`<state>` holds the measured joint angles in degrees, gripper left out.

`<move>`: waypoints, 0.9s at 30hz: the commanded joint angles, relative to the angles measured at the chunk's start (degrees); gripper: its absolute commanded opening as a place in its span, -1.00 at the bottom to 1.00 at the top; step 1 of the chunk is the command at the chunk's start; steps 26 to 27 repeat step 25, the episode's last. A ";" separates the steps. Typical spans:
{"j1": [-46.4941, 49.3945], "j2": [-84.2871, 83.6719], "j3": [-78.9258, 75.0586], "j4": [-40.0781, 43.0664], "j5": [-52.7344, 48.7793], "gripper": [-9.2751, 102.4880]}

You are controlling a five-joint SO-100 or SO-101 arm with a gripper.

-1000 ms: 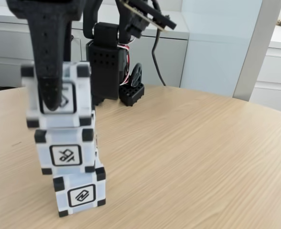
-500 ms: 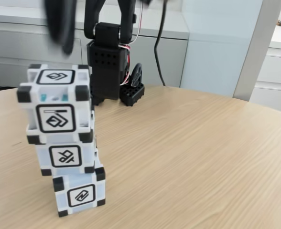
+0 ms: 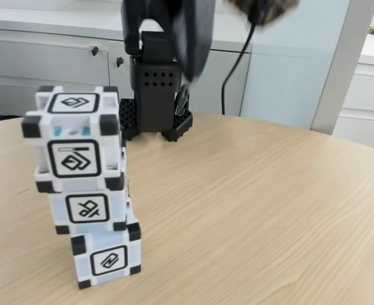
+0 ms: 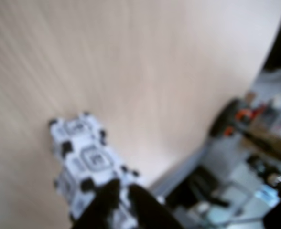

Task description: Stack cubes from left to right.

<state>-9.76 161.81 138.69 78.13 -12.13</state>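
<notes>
Three white cubes with black corners stand stacked at the left of the wooden table (image 3: 257, 203) in the fixed view: the top cube (image 3: 72, 155), the middle cube (image 3: 88, 206) and the bottom cube (image 3: 107, 260), each shifted a little from the one below. My gripper (image 3: 193, 44) is a dark blur high above the table, up and to the right of the stack, touching nothing. The wrist view looks down on the stack (image 4: 90, 160) from far above, and my gripper (image 4: 124, 205) shows at the bottom edge with its fingers slightly apart and empty.
The arm's black base (image 3: 158, 95) stands at the back of the table, with a cable hanging to its right. Grey cabinets (image 3: 53, 63) line the wall behind. The table's curved edge (image 4: 188, 157) runs near the stack in the wrist view.
A second ago my gripper was around the top cube. It let go, rose, and has swung up and to the right. The top cube now sits lower, on the middle cube; the two lower cubes have stayed still.
</notes>
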 commanded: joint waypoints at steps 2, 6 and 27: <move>-0.18 14.77 14.06 -4.31 -1.49 -0.83; -0.18 20.48 21.18 -4.31 -0.97 -0.83; 0.62 21.80 23.47 -4.31 2.11 -0.83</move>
